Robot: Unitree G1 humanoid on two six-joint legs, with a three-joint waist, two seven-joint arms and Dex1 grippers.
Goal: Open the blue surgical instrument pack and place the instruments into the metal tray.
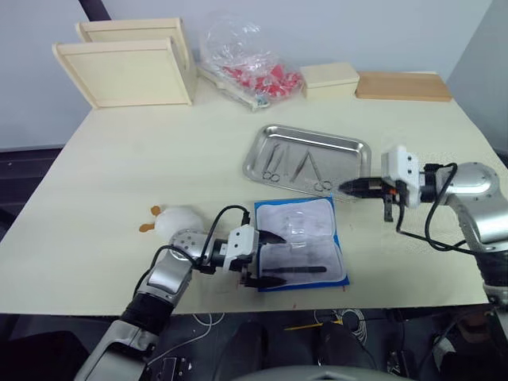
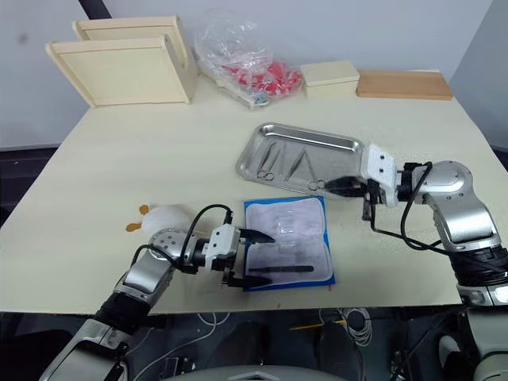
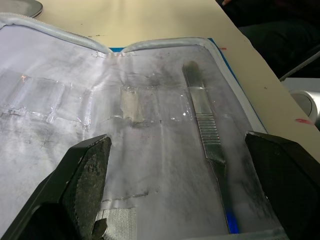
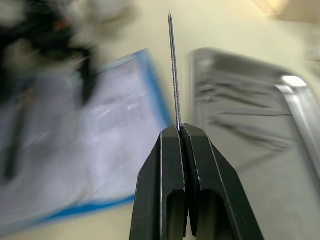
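On the table (image 1: 143, 151), the tray (image 1: 254, 151) lay just beyond the opened pack (image 1: 300, 242), several instruments (image 1: 294, 165) already resting in it. The right pincer (image 1: 347, 187) was closed on a thin needle-like tool (image 4: 174, 70), which stuck straight out ahead of its tips; the tray's near rim lay just ahead of and below that tool, so the drop looked close. The left pincer (image 1: 268, 258) hung open at the pack's near left edge, its fingers (image 3: 82, 175) spread over the whitish panel. One dark handled tool (image 3: 207, 135) remained on the pack, directly ahead of the left pincer beside its right finger, its long axis running away along the pincer's own line. The left arm appeared much the nearer to it.
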